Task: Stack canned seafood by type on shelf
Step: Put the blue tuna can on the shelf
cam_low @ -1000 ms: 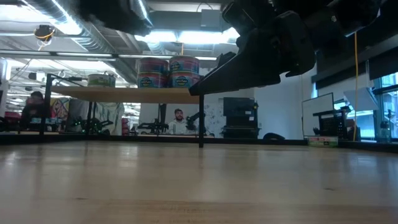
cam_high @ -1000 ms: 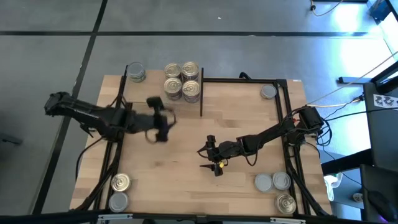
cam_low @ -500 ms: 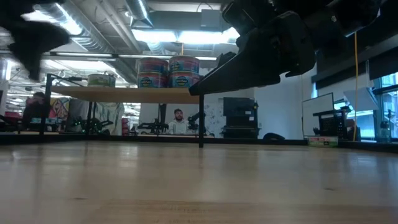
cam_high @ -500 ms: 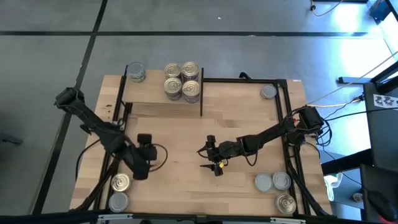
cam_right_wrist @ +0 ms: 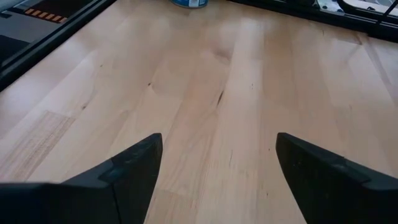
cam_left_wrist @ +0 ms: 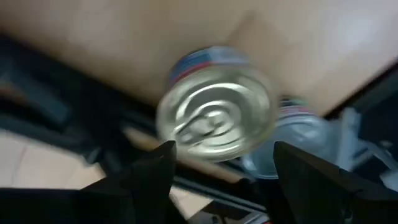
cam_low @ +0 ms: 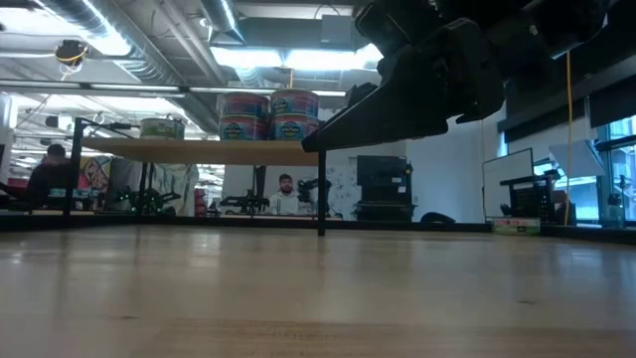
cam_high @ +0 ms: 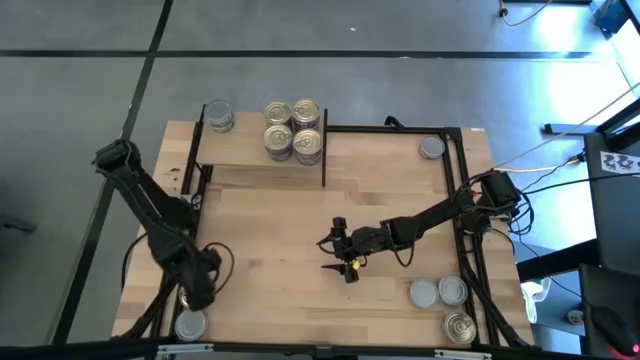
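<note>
At the table's near left corner the left gripper (cam_high: 200, 290) hangs over a gold pull-tab tin (cam_left_wrist: 214, 112), fingers spread wide to either side of it and not gripping, with a silver-topped tin (cam_high: 189, 325) just beside. The shelf (cam_high: 240, 153) carries one tin (cam_high: 218, 116) and four stacked tins (cam_high: 293, 130). The right gripper (cam_high: 340, 258) hovers mid-table, open and empty. Three tins (cam_high: 445, 302) sit at near right.

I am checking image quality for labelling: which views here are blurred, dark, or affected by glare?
Left wrist view: the gold-topped tin is smeared by motion blur, with glare on its lid. Low view: the right arm is a dark silhouette against bright ceiling lights. Right wrist view: sharp tabletop, evenly lit. High view: clear, with blue glare on the floor, top right.
</note>
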### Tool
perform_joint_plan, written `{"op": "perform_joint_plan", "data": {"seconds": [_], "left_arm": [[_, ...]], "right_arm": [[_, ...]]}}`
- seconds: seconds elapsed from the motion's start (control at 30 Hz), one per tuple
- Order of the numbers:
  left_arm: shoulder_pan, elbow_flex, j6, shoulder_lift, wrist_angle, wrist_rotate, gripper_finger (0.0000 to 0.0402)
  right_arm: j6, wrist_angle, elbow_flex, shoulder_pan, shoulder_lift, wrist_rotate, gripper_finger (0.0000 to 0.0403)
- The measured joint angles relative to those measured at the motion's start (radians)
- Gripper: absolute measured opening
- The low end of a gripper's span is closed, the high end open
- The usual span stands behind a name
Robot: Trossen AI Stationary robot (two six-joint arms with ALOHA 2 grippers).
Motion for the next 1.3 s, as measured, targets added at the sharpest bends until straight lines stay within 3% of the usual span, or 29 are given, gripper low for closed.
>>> {"op": "perform_joint_plan", "data": {"seconds": [0.2,0.57,0.87,1.13,1.3], "left_arm": [[-0.085,-0.022,-0.028,0.041,-0.038,-0.038,0.0265],[-0.076,-0.021,0.23,0.175,-0.001,-0.174,0.0265],[0.01,-0.023,0.29,0.169,0.054,-0.444,0.0265],[0.099,-0.027,0.583,0.181,0.148,-0.666,0.0265],[0.167,-0.028,0.767,0.208,0.277,-0.718,0.0265]], "right_arm": [[0.0,0.0,0.0,0.0,0.0,0.0,0.0312],[0.0,0.007,0.0,0.0,0.0,0.0,0.0312],[0.0,0.007,0.0,0.0,0.0,0.0,0.0312],[0.0,0.007,0.0,0.0,0.0,0.0,0.0312],[0.0,0.007,0.0,0.0,0.0,0.0,0.0312]]}}
